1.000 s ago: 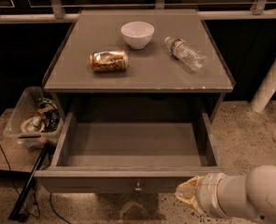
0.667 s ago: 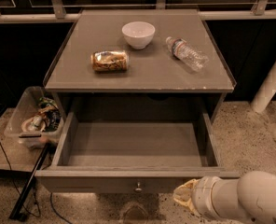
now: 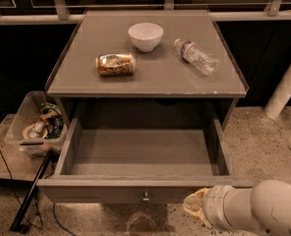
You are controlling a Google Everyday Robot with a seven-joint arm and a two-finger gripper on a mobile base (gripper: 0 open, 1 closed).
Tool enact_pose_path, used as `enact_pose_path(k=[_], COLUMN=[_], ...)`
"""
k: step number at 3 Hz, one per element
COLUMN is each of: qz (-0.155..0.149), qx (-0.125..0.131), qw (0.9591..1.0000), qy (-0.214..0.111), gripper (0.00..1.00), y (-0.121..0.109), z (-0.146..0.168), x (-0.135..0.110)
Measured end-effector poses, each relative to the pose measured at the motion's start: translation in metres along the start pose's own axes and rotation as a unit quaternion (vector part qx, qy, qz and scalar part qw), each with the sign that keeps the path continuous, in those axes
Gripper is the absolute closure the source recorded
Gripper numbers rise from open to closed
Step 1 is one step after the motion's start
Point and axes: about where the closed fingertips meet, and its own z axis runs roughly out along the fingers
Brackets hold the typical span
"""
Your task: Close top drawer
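Observation:
The top drawer (image 3: 135,191) of the grey cabinet is pulled far out and is empty inside. Its flat front panel has a small round metal knob (image 3: 146,197) at the centre. My gripper (image 3: 193,208) is at the lower right, just in front of the right part of the drawer front, at the end of my white arm (image 3: 253,213). Only the yellowish tip of the gripper shows.
On the cabinet top (image 3: 86,77) lie a white bowl (image 3: 145,36), a crushed can (image 3: 115,64) on its side and a plastic water bottle (image 3: 196,56) on its side. A clear bin (image 3: 35,124) with clutter stands on the floor at the left. A white post (image 3: 285,85) rises at the right.
My arm and gripper have stayed nearly in place at the drawer front. The drawer stays pulled out.

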Motion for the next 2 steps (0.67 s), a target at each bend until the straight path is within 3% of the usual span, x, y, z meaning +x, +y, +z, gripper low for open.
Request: enact_pose_path(k=[2], qz=[-0.010], qx=[0.006], qw=[0.9999], qy=[-0.006], gripper=[0.12], y=[-0.0087], z=[0.0038], x=[-0.0068])
